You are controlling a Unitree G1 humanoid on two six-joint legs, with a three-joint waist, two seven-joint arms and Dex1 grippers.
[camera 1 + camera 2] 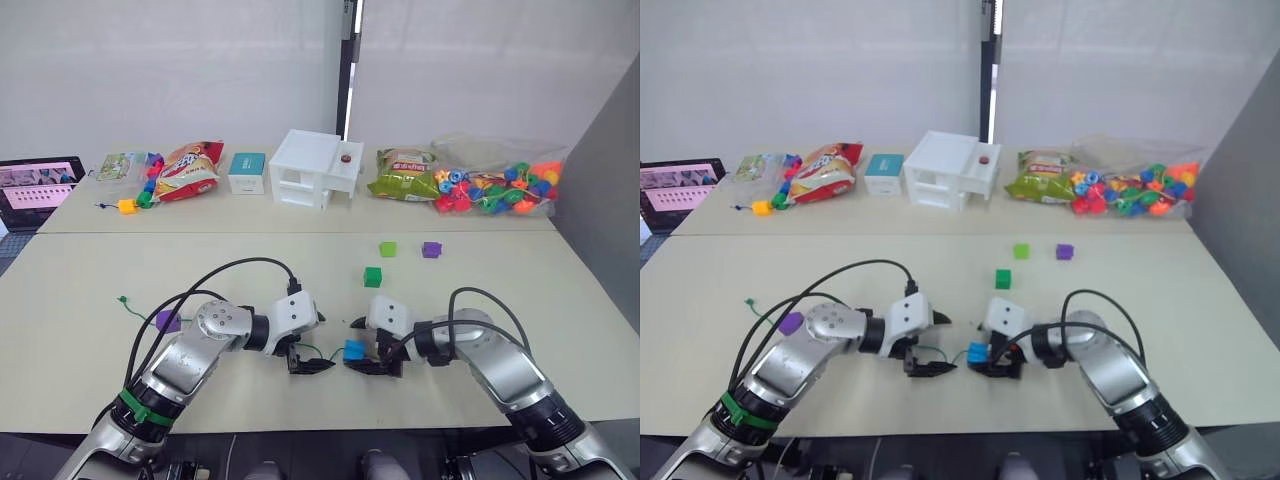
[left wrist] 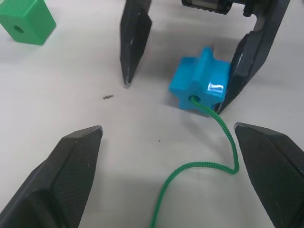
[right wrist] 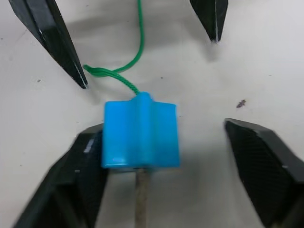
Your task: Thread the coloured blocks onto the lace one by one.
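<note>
Blue block (image 2: 200, 81) sits on the table (image 1: 90, 300) between the 2 grippers, with the green lace (image 2: 209, 152) running through its hole and the stiff grey tip (image 3: 141, 199) poking out the far side. Left gripper (image 1: 312, 362) hovers just beside it, jaws wide with only the lace between them. Right gripper (image 1: 372, 362) has its jaws spread wide too, 1 finger (image 3: 85, 166) touching the block's side. Purple block (image 1: 168, 321) lies near the left arm on the lace. Dark green (image 1: 373, 277), light green (image 1: 388, 249) and another purple block (image 1: 431, 250) lie loose farther back.
</note>
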